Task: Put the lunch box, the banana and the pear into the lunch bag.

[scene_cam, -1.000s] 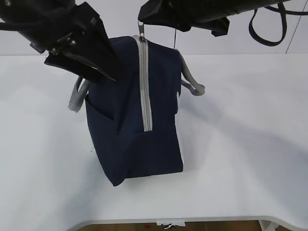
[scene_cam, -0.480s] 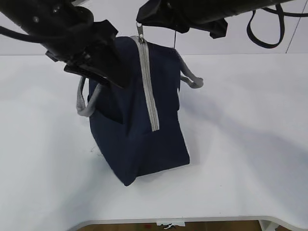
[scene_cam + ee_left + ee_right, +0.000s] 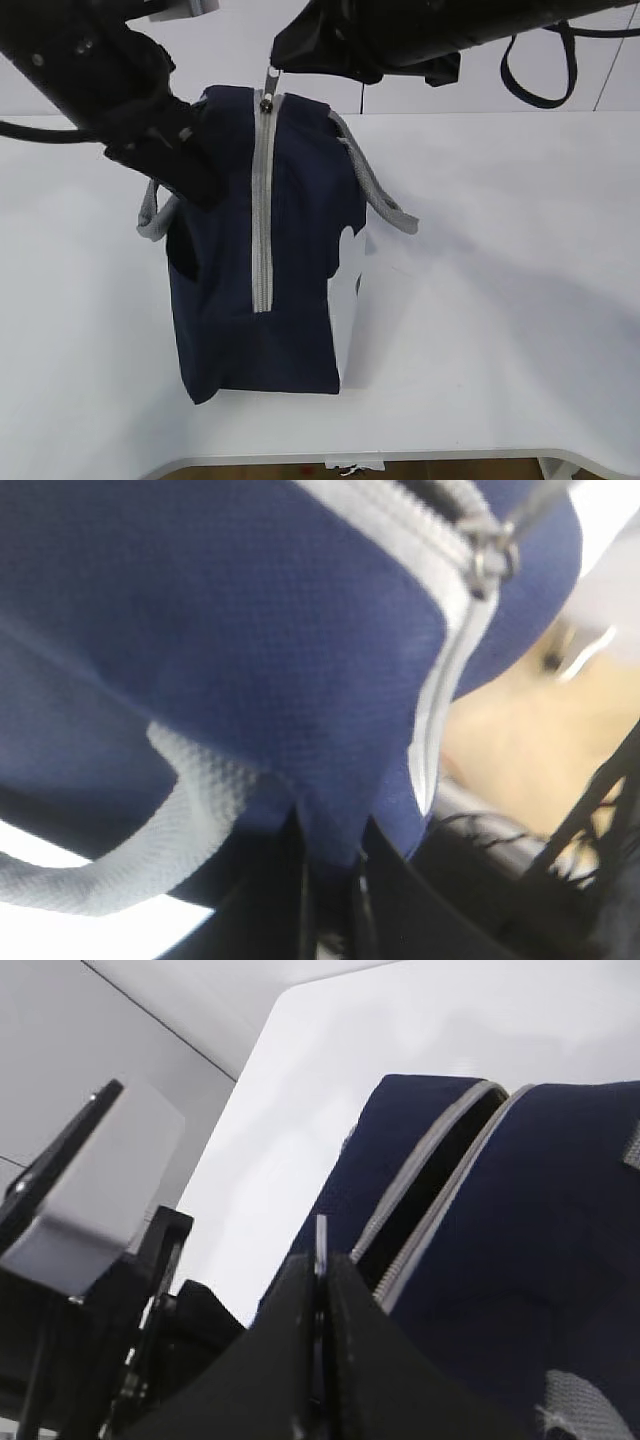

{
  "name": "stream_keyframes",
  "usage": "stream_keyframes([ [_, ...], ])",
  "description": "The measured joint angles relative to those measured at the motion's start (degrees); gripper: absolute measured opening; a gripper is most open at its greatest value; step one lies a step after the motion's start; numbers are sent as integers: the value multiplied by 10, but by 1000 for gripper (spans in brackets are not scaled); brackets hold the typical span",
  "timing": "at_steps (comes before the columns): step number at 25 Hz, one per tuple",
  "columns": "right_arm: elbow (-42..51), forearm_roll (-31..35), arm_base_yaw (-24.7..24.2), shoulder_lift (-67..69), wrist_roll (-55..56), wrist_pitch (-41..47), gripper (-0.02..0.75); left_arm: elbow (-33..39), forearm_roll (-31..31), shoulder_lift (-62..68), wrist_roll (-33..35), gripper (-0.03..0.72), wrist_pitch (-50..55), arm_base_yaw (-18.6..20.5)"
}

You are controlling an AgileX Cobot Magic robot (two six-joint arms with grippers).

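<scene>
The lunch bag (image 3: 255,250) is standing upright mid-table, sagging softly; being limp fabric, it needs holding at stiff edges. At its ten o'clock, the left gripper (image 3: 330,880) is pinching a fold of the bag's cloth. At twelve o'clock, the right gripper (image 3: 318,1290) is clenching the zipper pull (image 3: 267,88).

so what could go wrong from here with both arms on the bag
1. The right gripper is shut on only the thin zipper pull; it could slip out under tension.
2. The left gripper pinches just a fold of the lunch bag fabric, so the bag may swing or tip when the zipper moves.
3. The zipper looks closed only down the front; no lunch box, banana or pear is in view, so nothing can go in yet.
</scene>
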Motion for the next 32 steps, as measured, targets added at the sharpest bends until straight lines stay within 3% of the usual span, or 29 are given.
stream_keyframes([
  [9,0,8,1,2,-27,-9,1,0,81,-40,67,-6,2,-1],
  [22,-17,17,4,25,-29,-48,1,0,102,-62,116,-6,-1,-1],
  [32,-34,15,4,9,-47,20,1,0,131,-63,142,-6,-22,-1],
])
